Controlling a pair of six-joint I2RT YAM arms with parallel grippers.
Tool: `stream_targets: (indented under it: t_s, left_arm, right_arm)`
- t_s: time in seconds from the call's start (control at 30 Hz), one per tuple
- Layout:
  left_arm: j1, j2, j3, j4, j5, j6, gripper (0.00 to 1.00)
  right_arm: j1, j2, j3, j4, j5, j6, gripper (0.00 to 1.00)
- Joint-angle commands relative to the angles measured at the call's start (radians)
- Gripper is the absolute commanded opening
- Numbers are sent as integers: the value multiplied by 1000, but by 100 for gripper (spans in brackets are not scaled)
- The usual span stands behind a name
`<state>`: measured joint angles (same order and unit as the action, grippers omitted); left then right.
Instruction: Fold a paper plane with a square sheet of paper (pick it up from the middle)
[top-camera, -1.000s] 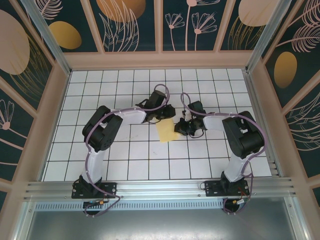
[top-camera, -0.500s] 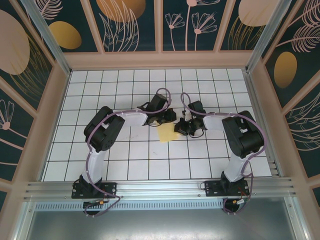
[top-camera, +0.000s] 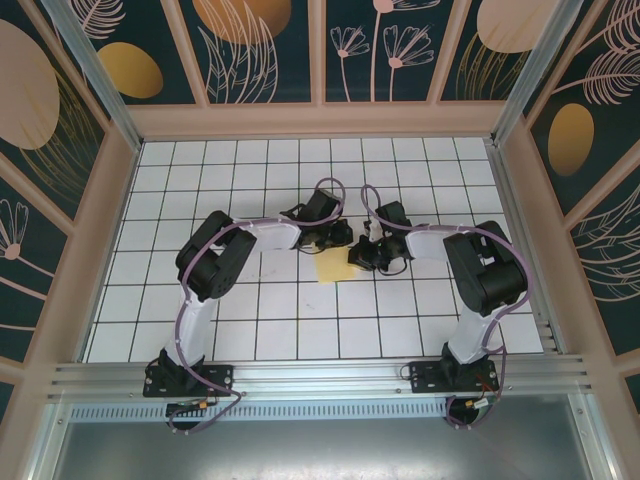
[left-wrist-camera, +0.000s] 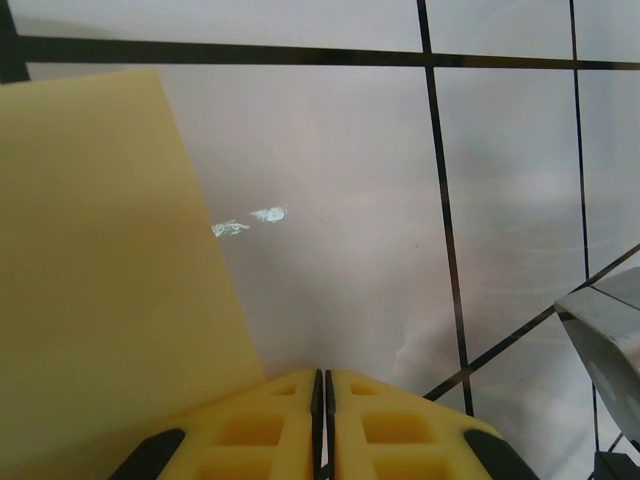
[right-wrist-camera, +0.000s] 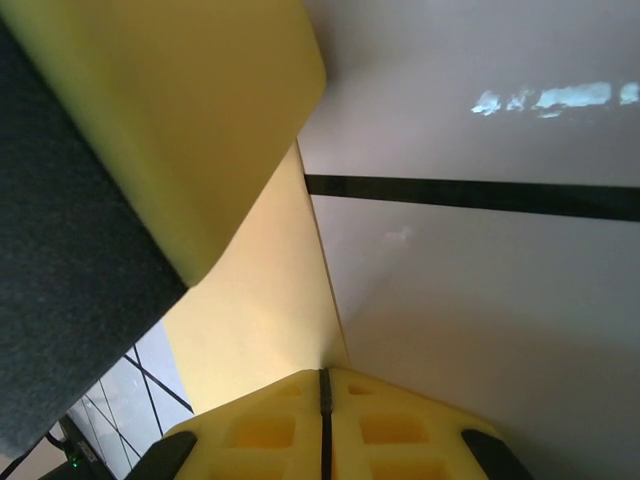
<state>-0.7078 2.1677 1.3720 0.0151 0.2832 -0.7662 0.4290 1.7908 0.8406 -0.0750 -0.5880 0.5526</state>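
Top external: your left gripper (top-camera: 337, 239) and right gripper (top-camera: 358, 256) are hiding part of the smooth, pale yellow sheet (top-camera: 330, 269). Both are sitting closed, the right one pinching the sheet's edge; the left one's hold is unclear.

Robot laboratory test cell. Indicators: a white bench (top-camera: 200, 300) ruled with a black grid; two arms, left arm (top-camera: 215, 265) and right arm (top-camera: 480, 270), bolted to an aluminium profile rail (top-camera: 320, 375) along the near edge; exposed cabling (top-camera: 180, 330) on each arm; aluminium corner posts (top-camera: 95, 70); enclosing wall panels (top-camera: 265, 50) printed with leaf and flower motifs.
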Motion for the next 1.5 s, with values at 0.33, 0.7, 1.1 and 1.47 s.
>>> stream_targets:
  t_s: [0.33,0.7,1.1,1.47]
  left_arm:
    - [31,100,162,-149,-246,115,14]
    - [86,106,182,-77,-191,135,17]
    - [123,132,220,-30,-164,169,17]
    - [123,25,232,-50,-210,190,20]
  right_arm:
    - [16,41,-94,-147,149,-30,11]
    - [14,33,-136,-140,152,-19,11]
    - [15,23,-153,-144,162,-16,11]
    - [12,-86,-56,-80,108,-13,11]
